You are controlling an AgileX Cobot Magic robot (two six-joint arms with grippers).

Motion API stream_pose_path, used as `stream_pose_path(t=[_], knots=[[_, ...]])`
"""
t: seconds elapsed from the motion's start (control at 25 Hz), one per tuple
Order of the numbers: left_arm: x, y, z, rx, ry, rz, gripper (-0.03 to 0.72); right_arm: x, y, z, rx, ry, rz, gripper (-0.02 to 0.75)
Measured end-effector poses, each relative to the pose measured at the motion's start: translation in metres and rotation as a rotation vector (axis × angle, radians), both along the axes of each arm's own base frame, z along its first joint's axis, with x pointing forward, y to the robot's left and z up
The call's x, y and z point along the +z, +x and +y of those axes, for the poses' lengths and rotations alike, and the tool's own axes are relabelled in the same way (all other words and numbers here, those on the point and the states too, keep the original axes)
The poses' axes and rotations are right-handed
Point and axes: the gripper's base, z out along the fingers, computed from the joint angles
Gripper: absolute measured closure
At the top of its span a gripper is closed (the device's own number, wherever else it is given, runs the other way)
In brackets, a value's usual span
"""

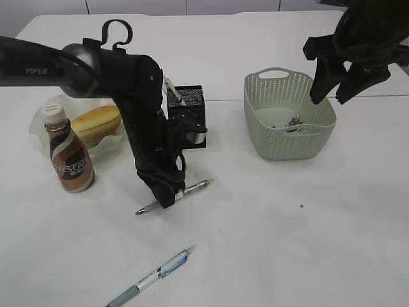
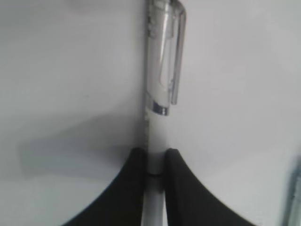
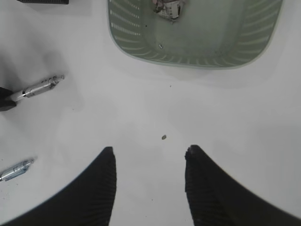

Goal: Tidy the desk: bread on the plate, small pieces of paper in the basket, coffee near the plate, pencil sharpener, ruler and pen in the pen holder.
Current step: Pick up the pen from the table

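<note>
- Left wrist view: the left gripper [image 2: 155, 162] has its fingers pinched on the clear pen [image 2: 160, 70], which lies on the white table [image 2: 70, 70].
- A second pen [image 1: 153, 276] lies nearer the front edge.
- Behind stand the pen holder [image 1: 188, 115], the coffee bottle [image 1: 69, 153] and the bread [image 1: 96, 123] on its plate [image 1: 45, 115].
- The basket [image 1: 287, 121] holds paper scraps [image 3: 167, 8]; the right gripper [image 3: 149, 160] hangs half-open above, empty.
</note>
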Motion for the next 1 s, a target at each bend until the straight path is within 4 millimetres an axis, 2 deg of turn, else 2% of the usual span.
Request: stream_pose_path(t=[0.28,0.76,1.0], knots=[[0.033,0.007,-0.014,0.044,-0.089,0.044,0.624,0.0,0.0,0.0,0.0,0.002,0.0,0.384],[0.035,0.007,-0.014,0.23,-0.067,0.086,0.624,0.0,0.0,0.0,0.001,0.002,0.0,0.384],[0.056,0.005,-0.012,0.269,-0.081,0.054,0.624,0.0,0.0,0.0,0.004,0.001,-0.001,0.384]])
